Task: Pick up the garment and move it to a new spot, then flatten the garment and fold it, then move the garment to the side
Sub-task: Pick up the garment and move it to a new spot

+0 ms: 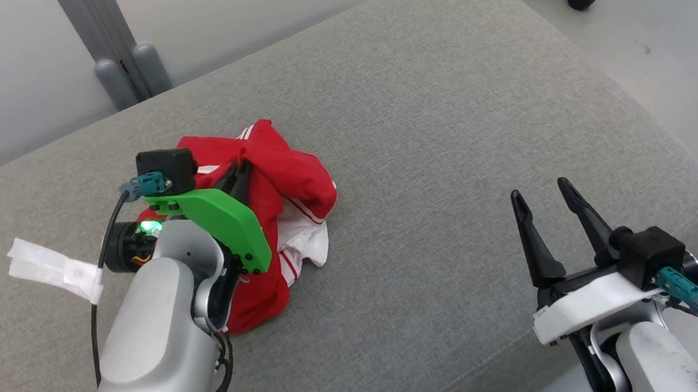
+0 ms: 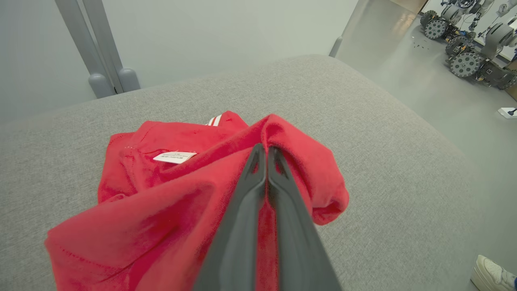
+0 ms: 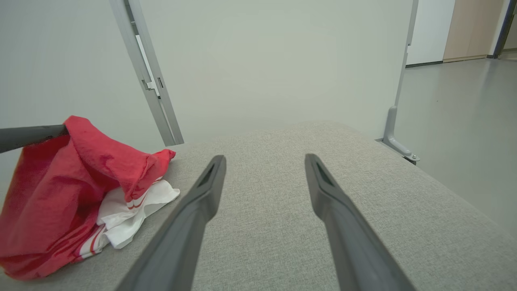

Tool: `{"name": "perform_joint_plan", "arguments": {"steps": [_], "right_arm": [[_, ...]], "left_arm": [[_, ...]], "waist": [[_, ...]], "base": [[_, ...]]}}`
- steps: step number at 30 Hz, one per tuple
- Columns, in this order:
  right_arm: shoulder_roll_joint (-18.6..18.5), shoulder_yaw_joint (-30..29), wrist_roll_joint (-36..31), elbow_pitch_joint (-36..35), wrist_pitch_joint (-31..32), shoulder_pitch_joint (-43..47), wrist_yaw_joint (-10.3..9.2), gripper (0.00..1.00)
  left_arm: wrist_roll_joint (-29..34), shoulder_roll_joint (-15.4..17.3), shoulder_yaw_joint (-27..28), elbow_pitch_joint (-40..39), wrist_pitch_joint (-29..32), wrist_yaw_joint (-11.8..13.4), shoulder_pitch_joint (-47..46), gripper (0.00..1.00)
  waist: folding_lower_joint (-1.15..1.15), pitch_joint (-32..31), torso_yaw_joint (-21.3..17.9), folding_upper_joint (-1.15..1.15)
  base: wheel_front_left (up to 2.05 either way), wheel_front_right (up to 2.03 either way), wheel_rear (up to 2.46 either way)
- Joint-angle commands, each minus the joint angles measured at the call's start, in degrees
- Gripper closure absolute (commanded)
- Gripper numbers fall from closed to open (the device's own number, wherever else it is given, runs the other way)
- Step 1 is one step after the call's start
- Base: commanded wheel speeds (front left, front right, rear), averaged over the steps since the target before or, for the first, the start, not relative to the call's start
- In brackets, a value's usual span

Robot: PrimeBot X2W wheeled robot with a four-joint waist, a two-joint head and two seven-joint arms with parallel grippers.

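Grey cushion [image 1: 444, 116]: a broad upholstered pad carries the scene, bare ahead of the right pincer and between its fingers.
Garment [image 1: 295, 169]: a red top with white striped trim lies heaped on the cushion around the left pincer, one ridge drawn up at its tips. It sits well to the left of the right pincer.
Handling: it looks light, limp and not slippery, and likely to drape and drag rather than keep a shape. A thick fold or hem looks a sounder hold than a single layer.
Left pincer [image 2: 266, 148]: fingers together, clamped on a raised fold of the garment.
Right pincer [image 1: 539, 188]: fingers wide apart, holding nothing, above bare cushion.
Left wrist view: shows the bite itself, which the green mount [image 1: 223, 221] half hides from the head, and a white label [image 2: 174, 157] left of the tips.
Right wrist view: shows the white underside [image 3: 133, 214] spilling out beneath the lifted fold.
Head view: a white tape strip [image 1: 55, 269] hangs on the left arm's black cable, left of the left pincer.
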Motion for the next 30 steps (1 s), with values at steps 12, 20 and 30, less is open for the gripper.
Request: {"name": "perform_joint_plan", "arguments": {"steps": [12,20,30], "right_arm": [[-0.11,-5.81,-4.14,-1.59,-0.19,2.06,-0.06,0.00],[-0.11,-7.05,-5.31,-1.80,-0.19,2.41,-0.06,0.00],[-0.13,-6.60,-5.07,-0.75,-0.19,2.90,-0.06,0.00]], "left_arm": [[-0.87,-0.20,1.72,-4.88,-21.88,1.09,8.14,0.00],[2.42,2.46,5.14,-11.04,-26.00,2.11,16.26,0.00],[7.43,1.78,12.78,-16.60,-25.91,0.73,26.73,0.00]], "waist": [[0.00,-2.53,9.42,-0.01],[0.00,-2.87,15.09,-0.01],[0.00,-3.86,18.28,-0.01]], "base": [[0.00,0.00,0.00],[0.00,0.00,0.00],[0.00,0.00,0.00]]}}
